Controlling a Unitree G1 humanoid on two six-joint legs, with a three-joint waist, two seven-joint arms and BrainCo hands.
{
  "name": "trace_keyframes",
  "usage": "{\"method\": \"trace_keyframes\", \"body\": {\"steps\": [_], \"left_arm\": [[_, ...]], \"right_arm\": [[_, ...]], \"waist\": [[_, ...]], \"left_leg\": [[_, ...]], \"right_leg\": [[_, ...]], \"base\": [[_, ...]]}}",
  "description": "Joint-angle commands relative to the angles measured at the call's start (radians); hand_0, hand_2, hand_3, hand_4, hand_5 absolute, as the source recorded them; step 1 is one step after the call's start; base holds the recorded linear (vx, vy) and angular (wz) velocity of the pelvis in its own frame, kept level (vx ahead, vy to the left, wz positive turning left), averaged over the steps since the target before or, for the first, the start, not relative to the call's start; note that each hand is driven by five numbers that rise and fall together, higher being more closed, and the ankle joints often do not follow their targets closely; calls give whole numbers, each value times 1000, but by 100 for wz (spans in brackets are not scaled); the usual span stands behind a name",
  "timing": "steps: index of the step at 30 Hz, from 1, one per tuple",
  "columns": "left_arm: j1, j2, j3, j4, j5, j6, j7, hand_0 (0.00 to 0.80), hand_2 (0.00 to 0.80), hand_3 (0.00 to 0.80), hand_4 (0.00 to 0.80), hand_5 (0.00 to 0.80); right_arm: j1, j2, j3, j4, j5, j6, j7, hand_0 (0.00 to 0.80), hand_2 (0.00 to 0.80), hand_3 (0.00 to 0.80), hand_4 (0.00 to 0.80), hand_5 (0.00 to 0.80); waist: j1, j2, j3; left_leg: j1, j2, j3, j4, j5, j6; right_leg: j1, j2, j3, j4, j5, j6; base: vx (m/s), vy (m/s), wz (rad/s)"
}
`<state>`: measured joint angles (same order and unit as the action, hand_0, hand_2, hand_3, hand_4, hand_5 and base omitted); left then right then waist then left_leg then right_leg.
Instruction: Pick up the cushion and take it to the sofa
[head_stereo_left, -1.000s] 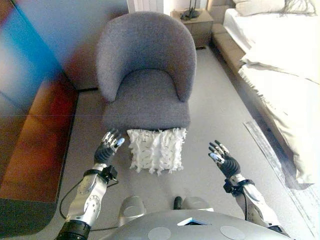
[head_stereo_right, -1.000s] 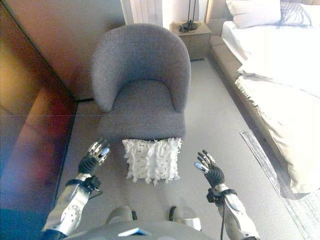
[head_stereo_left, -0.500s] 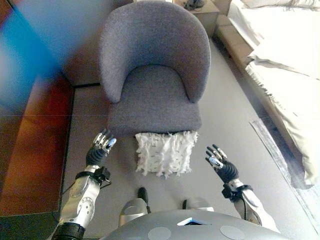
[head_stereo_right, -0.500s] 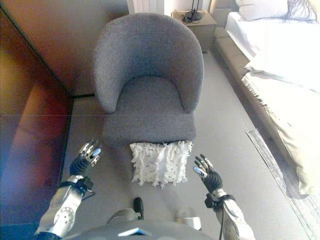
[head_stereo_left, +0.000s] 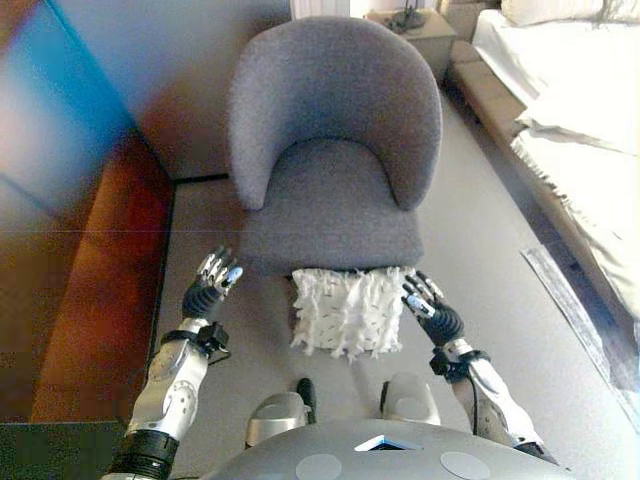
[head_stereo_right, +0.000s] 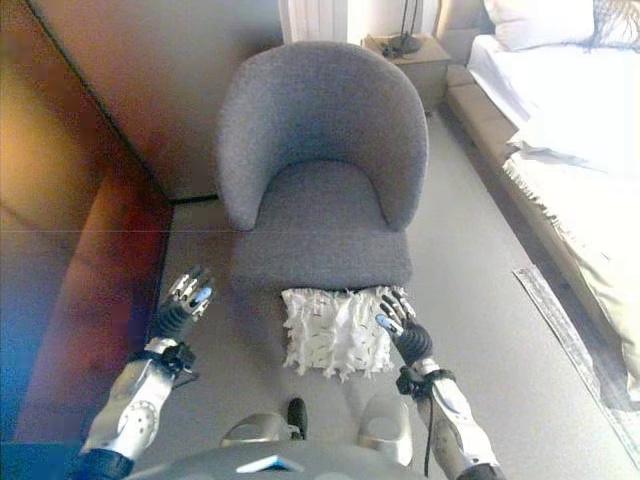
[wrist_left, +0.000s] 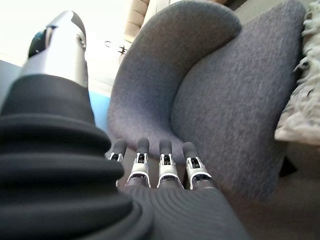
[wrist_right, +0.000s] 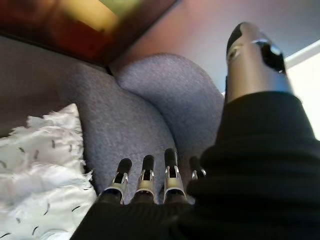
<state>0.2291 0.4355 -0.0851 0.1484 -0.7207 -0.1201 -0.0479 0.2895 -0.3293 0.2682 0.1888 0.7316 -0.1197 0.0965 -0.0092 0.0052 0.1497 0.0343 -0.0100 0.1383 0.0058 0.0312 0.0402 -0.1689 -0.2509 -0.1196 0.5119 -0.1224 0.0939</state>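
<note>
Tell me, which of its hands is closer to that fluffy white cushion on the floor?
The right hand: it sits at the cushion's right edge. The left hand hovers farther off on the other side, with bare floor between. Both are open.

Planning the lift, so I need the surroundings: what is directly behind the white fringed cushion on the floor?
The grey upholstered tub armchair stands directly behind the white fringed cushion, its seat front at the cushion's upper edge. Whether they touch, and the floor under the cushion, cannot be seen.
</note>
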Motion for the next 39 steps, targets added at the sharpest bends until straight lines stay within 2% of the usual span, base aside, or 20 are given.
{"method": "trace_keyframes", "body": {"steps": [1,4,6,9,14,17,18,20,22,23,25,27,28,30,32,33,34,36,37,39], "left_arm": [[12,38,36,-75,1,-50,4,0,0,0,0,0],[25,31,36,-88,2,-54,-3,0,0,0,0,0],[37,20,32,-83,10,-58,-12,0,0,0,0,0],[57,6,28,-69,8,-48,-16,0,0,0,0,0],[58,2,32,-69,26,-59,-23,0,0,0,0,0],[64,0,22,-70,25,-56,-16,0,0,0,0,0],[62,-1,22,-65,23,-47,-11,0,0,0,0,0],[56,0,21,-48,15,-40,-17,0,0,0,0,0],[44,-1,18,-44,21,-41,-24,0,0,0,0,0],[39,-6,14,-46,21,-39,-18,0,0,0,0,0],[30,-18,2,-43,31,-24,8,0,0,0,0,0],[26,-23,-8,-28,49,-12,36,0,0,0,0,0],[28,-23,-7,-20,54,-14,29,0,0,0,0,0],[42,-24,-2,-29,67,-18,22,0,0,0,0,0],[57,-23,0,-33,68,-32,23,0,0,0,0,0],[56,-23,2,-27,66,-42,21,0,0,0,0,0],[57,-26,6,-23,70,-46,19,0,0,0,0,0],[63,-37,8,-15,70,-51,15,0,0,0,0,0],[73,-42,14,-14,68,-51,3,0,0,0,0,0],[74,-47,27,0,58,-50,-19,0,0,0,0,0]], "right_arm": [[-1,11,-21,-37,18,-44,37,0,0,0,0,0],[-16,9,-27,-26,37,-39,50,0,0,0,0,0],[-31,14,-30,-8,32,-30,49,0,0,0,0,0],[-27,14,-28,-13,16,-24,45,0,0,0,0,0],[2,9,-32,-6,11,-3,60,0,0,0,0,0],[11,3,-23,-6,-9,-9,46,0,0,0,0,0],[8,-2,-19,-7,-28,-11,33,0,0,0,0,0],[-3,-16,-10,-8,-42,-10,22,0,0,0,0,0],[-19,-31,-4,23,-56,6,26,0,0,0,0,0],[-29,-36,-2,55,-71,6,30,0,0,0,0,0],[-58,-52,0,126,-136,5,24,0,0,0,0,0],[-76,-62,0,155,-156,11,28,0,0,0,0,0],[-84,-65,1,159,-145,14,30,0,0,0,0,0],[-98,-65,3,160,-129,20,32,0,0,0,0,0],[-117,-60,7,169,-128,19,26,0,0,0,0,0],[-129,-60,12,174,-125,14,23,0,0,0,0,0],[-134,-59,12,173,-123,12,23,0,0,0,0,0],[-122,-52,7,164,-120,11,25,0,0,0,0,0],[-109,-49,1,158,-118,3,28,0,0,0,0,0],[-95,-37,-6,155,-124,-12,26,0,0,0,0,0]], "waist": [[-23,-50,-9],[-29,-72,-6],[-28,-76,-13],[-36,-81,-30],[-53,-87,-39],[-64,-80,-46],[-69,-75,-50],[-76,-64,-59],[-74,-57,-63],[-70,-57,-61],[-58,-61,-51],[-50,-66,-38],[-42,-67,-31],[-27,-63,-16],[-15,-45,-4],[-7,-35,1],[5,-21,7],[16,-15,12],[23,-15,14],[22,-25,11]], "left_leg": [[13,-40,2,64,-145,4],[48,-47,17,58,-181,3],[67,-51,11,53,-189,6],[94,-60,-7,48,-203,7],[130,-60,-3,69,-249,17],[147,-40,20,101,-271,7],[155,-24,30,117,-261,-1],[149,18,48,177,-197,-34],[110,72,60,331,-95,-87],[81,88,58,420,-52,-104],[-10,110,50,594,-10,-117],[-75,137,56,656,-9,-118],[-97,148,54,625,-2,-116],[-99,146,42,533,10,-112],[-93,145,16,386,35,-115],[-100,145,-1,271,54,-120],[-110,149,-23,139,83,-137],[-117,152,-44,37,110,-155],[-128,152,-51,23,112,-158],[-122,140,-22,42,49,-138]], "right_leg": [[16,-13,-7,-307,262,73],[-5,-8,-18,-426,320,104],[5,5,-23,-464,319,104],[4,24,-2,-510,336,105],[-22,48,-22,-476,312,97],[-22,57,-28,-443,287,87],[-19,61,-31,-426,272,76],[-4,81,-41,-410,233,55],[33,101,-62,-410,197,18],[55,108,-68,-412,181,-1],[103,113,-69,-414,147,-38],[135,109,-67,-414,130,-54],[150,104,-63,-414,122,-56],[164,102,-52,-418,113,-52],[155,114,-23,-417,109,-43],[153,123,-15,-420,105,-36],[164,135,-11,-427,95,-30],[193,143,-6,-441,83,-24],[208,142,-7,-443,75,-21],[221,116,-18,-444,70,-9]], "base": [[204,-113,-28],[238,-53,-23],[310,-33,7],[362,-65,14],[326,-102,3],[344,-164,2],[318,-185,3],[262,-200,8],[243,-227,6],[230,-198,1],[238,-156,7],[212,-61,5],[204,31,-10],[172,95,-17],[97,160,-6],[69,216,8],[81,209,19],[110,164,30],[87,122,28],[84,134,-2]]}}
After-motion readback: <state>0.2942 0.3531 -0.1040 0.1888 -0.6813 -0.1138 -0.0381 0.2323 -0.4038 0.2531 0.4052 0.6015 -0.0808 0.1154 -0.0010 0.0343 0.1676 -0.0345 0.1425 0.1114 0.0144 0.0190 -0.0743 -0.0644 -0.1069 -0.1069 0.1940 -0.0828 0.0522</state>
